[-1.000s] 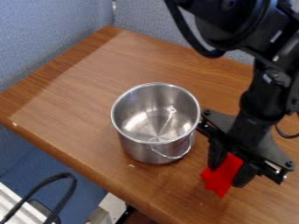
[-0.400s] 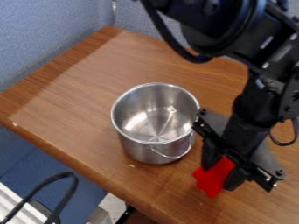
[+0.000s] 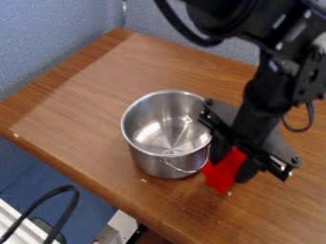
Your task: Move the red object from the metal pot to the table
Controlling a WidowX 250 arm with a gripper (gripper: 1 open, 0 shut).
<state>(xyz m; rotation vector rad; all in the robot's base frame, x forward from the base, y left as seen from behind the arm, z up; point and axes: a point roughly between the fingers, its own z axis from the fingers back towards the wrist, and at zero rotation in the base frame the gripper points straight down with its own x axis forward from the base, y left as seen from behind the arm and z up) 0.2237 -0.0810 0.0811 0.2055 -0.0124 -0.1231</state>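
My jaws pinch the red object [image 3: 224,172] by its upper end, so it hangs just beside the metal pot [image 3: 167,132], over the tabletop [image 3: 71,91]. It looks light, stiff and smooth; likely slippery, so I would grip its flat faces squarely.

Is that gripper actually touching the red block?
Touching. The camera view shows the gripper closed on the top of the red block, which hangs beside the metal pot.

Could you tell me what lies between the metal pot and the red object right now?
Not even a bare strip of table separates the metal pot from the red object, seen in the camera view.
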